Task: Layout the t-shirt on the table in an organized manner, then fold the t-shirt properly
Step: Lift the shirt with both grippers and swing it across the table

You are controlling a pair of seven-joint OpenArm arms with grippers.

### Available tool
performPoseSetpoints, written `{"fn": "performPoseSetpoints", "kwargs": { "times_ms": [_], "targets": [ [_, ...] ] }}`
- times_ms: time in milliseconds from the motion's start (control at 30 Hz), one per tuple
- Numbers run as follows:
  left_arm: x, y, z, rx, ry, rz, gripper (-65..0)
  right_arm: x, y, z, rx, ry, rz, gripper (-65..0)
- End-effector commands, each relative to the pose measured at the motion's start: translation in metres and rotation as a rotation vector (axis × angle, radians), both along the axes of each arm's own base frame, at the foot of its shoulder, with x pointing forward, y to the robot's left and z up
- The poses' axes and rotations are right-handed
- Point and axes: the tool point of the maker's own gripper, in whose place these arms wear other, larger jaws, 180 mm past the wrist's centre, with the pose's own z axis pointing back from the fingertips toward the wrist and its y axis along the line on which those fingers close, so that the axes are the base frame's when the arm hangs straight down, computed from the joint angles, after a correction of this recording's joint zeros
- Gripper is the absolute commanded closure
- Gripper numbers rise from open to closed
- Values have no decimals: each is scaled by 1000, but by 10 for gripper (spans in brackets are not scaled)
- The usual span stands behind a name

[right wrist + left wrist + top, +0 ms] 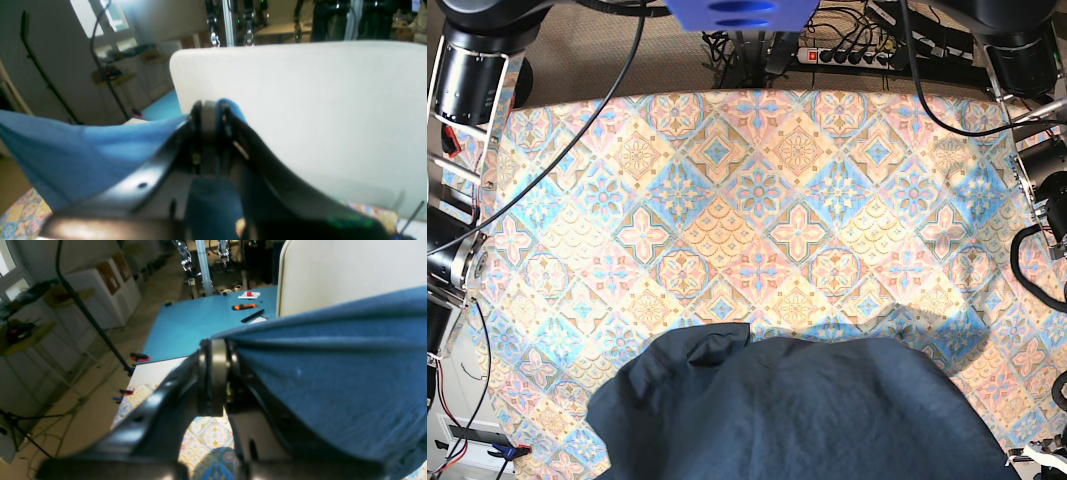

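Layout stage, not finished. Left gripper (217, 380) and right gripper (208, 133) each have jaws clamped on the t-shirt (797, 415), holding it stretched above the counter (757, 200), near edge. Not yet flat; no fold started.

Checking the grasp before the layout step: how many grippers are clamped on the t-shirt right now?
2. The left gripper is shut on the t-shirt edge in its wrist view; the right gripper is shut on another edge. Neither shows in the base view.
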Motion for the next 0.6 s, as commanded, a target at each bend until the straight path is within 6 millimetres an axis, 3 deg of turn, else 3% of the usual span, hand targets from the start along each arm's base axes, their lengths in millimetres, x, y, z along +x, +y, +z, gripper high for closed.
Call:
{"fn": "performPoseSetpoints", "kwargs": {
  "times_ms": [0,133,267,467,567],
  "targets": [
    [-7,4,25,11,-72,16,0,-16,-15,46,9,-117,-26,-7],
    [-37,-15,25,65,-80,-43,0,-43,-29,68,-75,-159,-40,-7],
    [-67,-38,24,90,-116,-108,0,-69,-36,90,-9,-221,23,-7],
    [-91,-22,36,10,-139,-127,0,-94,-73,85,81,-267,-9,-7],
    [-106,-4,43,-49,-151,-111,0,-117,-97,81,19,-277,-66,-7]
  ]
}}
